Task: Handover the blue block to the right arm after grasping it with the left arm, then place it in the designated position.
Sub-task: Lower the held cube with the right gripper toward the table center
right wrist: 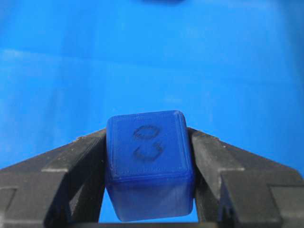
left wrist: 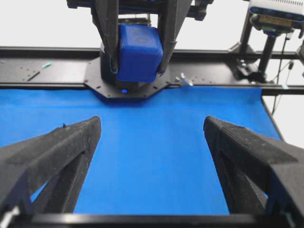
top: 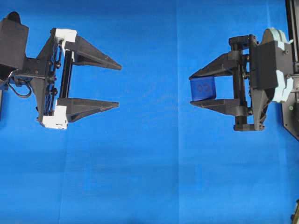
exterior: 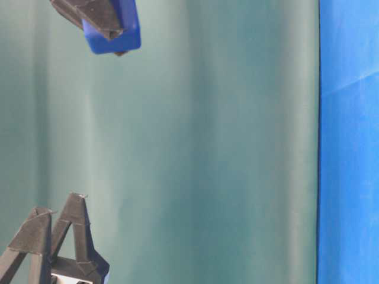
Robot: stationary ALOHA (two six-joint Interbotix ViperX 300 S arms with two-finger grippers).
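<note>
The right arm's fingers [top: 208,87] are clamping the blue block [top: 202,88] between their tips, holding it in the air above the blue cloth [top: 149,177] covering the surface, toward its right edge. A faint looped mark is showing on the block's upper face. The left arm's fingers [top: 100,84] are standing wide apart, gripping nothing, near the left edge and well apart from the block.

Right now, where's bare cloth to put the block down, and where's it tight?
The blue cloth is bare across the middle, between the open left gripper and the right gripper, and all along the near strip below both. It is tight only under the right gripper, shut on the blue block.
</note>
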